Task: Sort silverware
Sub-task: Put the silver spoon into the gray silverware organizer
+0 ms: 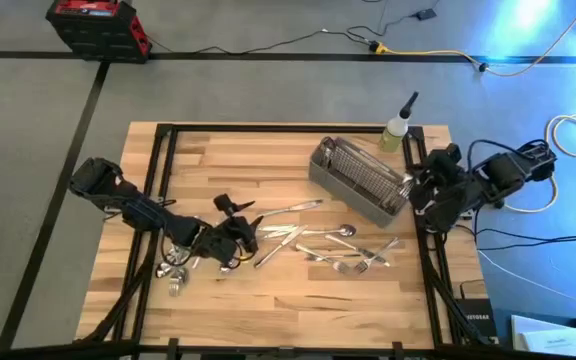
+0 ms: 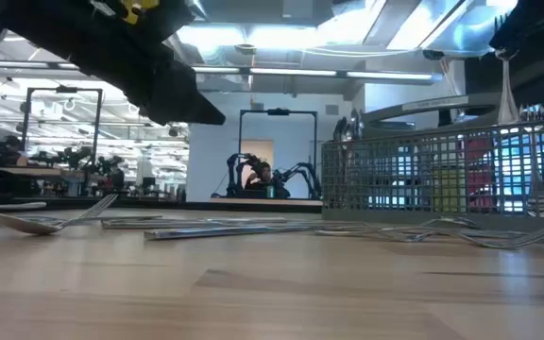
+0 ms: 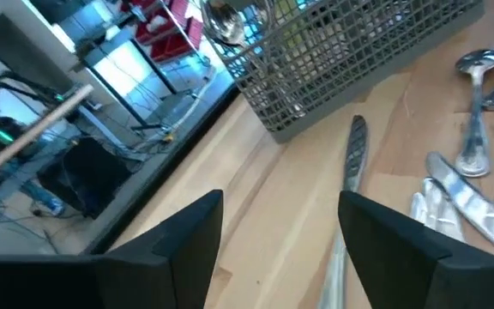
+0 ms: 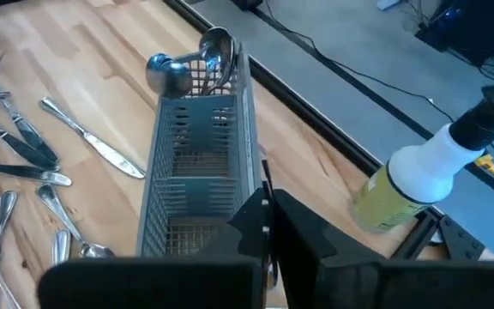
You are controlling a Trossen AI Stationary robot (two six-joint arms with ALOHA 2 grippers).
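Sorting barely begun, by the look of it. Gray mesh basket (image 1: 360, 179) taken as landmark. Inside it, at the end away from the right arm: two spoons (image 4: 197, 60) standing bowl-up, perhaps more behind the mesh, cannot tell. Forks standing at the end near the right arm too; middle of basket apparently bare through the wire in the right wrist view. Loose silverware (image 1: 343, 252) scattered on the wooden table (image 1: 298, 310) on the front side of the basket: roughly eight to ten pieces near it, forks and spoons overlapping, one knife-like piece (image 4: 93, 142) just beside the basket's long wall. Second small cluster (image 1: 175, 268) well apart from the basket, toward the left arm, maybe three or four pieces, tangled, no firm count. Judged: a small part done, most left. Left gripper (image 1: 230, 233) hovering low over the table between the two clusters, well apart from the basket, fingers spread wide and empty, a long handle (image 3: 352, 159) lying ahead of the gap. Right gripper (image 4: 267, 225) at the basket's near end, over its rim; fingers pressed close together, a thin upright piece glimpsed above the basket in the low view, so possibly pinching a utensil, not confirmed. One squeeze bottle (image 1: 398, 128) just behind the basket. One red toolbox (image 1: 98, 25) on the floor, far off.
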